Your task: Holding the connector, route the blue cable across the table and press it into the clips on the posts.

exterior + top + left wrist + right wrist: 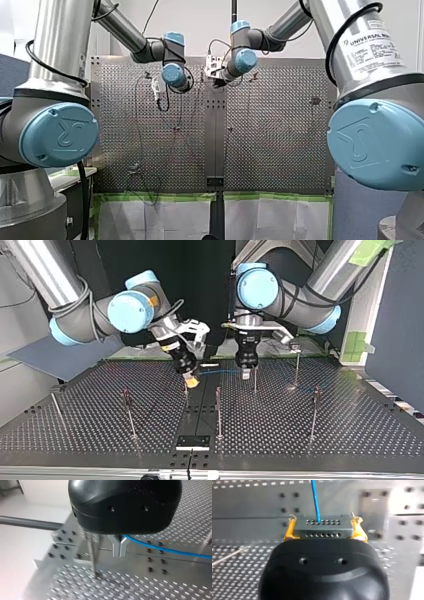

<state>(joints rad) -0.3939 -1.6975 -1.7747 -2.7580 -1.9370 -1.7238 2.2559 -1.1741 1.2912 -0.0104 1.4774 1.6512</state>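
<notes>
Clamping the connector [323, 528] between yellow pads, my right gripper [324, 523] had the blue cable [315, 500] seemingly in no clip on the posts [218, 410] yet; whether my left gripper [246, 373] was open I could not tell.

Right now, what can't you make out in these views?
- Left wrist view: whether my left gripper holds the blue cable; its black housing hides the contact.
- Right wrist view: the cable's run beyond the connector, cut off by the edge.
- Top view: clips on the posts, too small.
</notes>
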